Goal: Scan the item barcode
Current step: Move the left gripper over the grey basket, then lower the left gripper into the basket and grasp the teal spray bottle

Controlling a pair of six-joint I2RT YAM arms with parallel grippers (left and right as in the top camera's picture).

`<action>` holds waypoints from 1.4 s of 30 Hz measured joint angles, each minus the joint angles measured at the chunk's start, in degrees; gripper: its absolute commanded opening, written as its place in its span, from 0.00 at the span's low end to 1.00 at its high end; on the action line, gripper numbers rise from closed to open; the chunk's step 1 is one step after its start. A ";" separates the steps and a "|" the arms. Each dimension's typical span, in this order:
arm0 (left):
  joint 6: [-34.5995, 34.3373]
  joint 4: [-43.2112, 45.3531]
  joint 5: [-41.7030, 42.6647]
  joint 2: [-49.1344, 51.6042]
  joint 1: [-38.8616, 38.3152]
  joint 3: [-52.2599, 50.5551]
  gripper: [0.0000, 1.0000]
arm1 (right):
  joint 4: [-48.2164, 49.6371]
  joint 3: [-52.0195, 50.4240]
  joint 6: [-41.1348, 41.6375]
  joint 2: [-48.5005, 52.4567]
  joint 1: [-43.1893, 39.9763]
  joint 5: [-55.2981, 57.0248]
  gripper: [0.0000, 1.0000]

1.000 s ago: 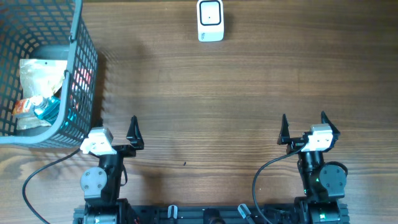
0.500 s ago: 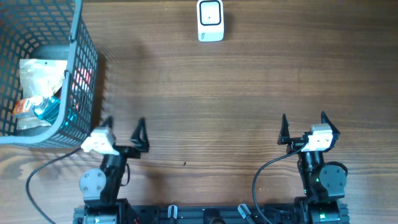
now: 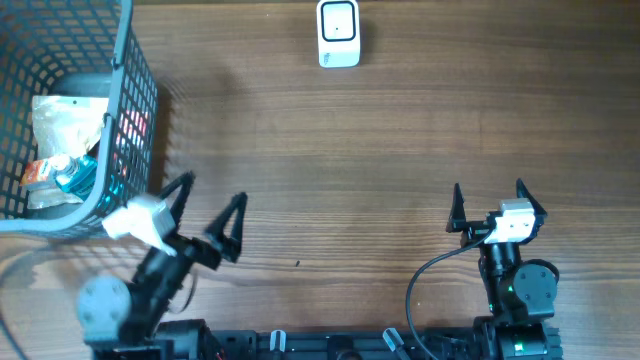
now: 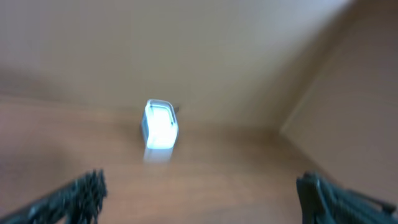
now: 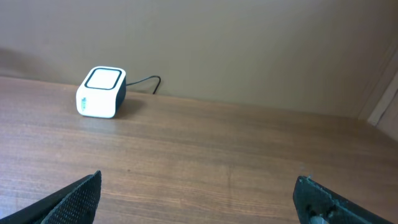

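Snack packets (image 3: 60, 125) inside mesh basket (image 3: 136, 105) | scanner (image 3: 338, 33) apart on table (image 3: 350, 150)

Overhead looks down, wrists share scanner (image 5: 101, 92)

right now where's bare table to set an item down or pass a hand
The table between the scanner and the open left gripper and right gripper is bare, as is the stretch right of the scanner. Crowded only at the left edge: the basket, with packets inside.
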 measured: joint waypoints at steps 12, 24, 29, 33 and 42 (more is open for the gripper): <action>4.76 -51.17 -14.49 49.16 0.00 62.86 1.00 | -0.07 0.00 -0.02 0.15 0.00 0.00 1.00; -3.50 -64.59 -28.11 76.02 28.59 101.61 1.00 | -0.02 0.00 -0.02 0.17 0.00 0.00 1.00; -11.54 -72.85 -28.28 80.37 33.64 102.40 1.00 | 0.00 0.00 -0.02 0.17 0.00 0.00 1.00; -12.55 -76.19 -28.28 86.90 33.64 102.38 1.00 | -0.02 0.00 -0.02 0.17 0.00 0.00 1.00; -11.41 -77.22 -27.85 91.60 33.22 93.74 1.00 | -0.02 0.00 -0.02 0.17 0.00 0.00 1.00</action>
